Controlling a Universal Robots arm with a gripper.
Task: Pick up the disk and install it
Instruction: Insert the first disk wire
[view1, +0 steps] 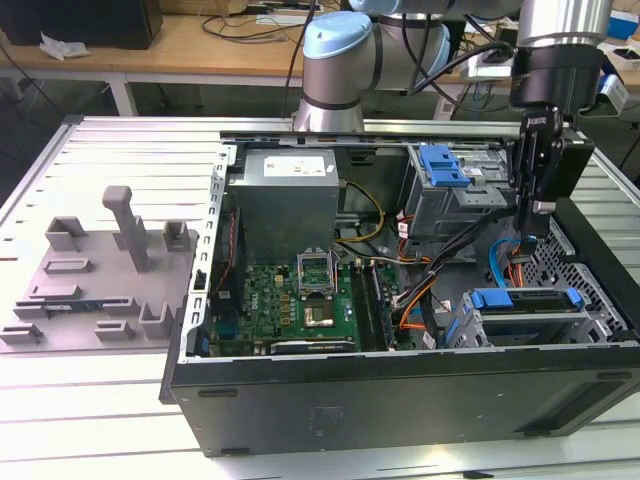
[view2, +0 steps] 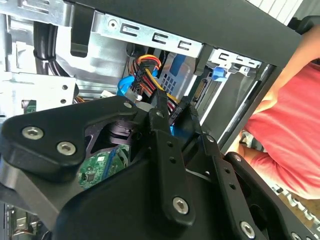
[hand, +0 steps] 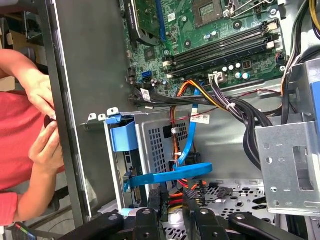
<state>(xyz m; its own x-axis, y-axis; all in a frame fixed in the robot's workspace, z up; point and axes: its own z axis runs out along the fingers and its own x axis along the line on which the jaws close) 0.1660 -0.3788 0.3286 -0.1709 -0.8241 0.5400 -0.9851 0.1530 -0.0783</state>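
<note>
The gripper (hand: 174, 196), closed on a cable connector, hangs above the disk (view1: 525, 298) in the drive cage (view1: 462, 332); likely stiff, heavy and shock-sensitive, best held by its 2 long edges.

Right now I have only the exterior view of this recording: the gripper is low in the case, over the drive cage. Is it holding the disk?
Observer: No. In the first wrist view the gripper is closed with a cable connector between its fingers. The disk, in its blue carrier, rests at the cage, apart from them.
Operator: Is anyone near the case?
Observer: Yes, a person's hands are close together just outside the case wall.
Operator: What lies ahead of the gripper?
Observer: In the second wrist view, a red, yellow and black wire bundle loops just past the fingertips.
</note>
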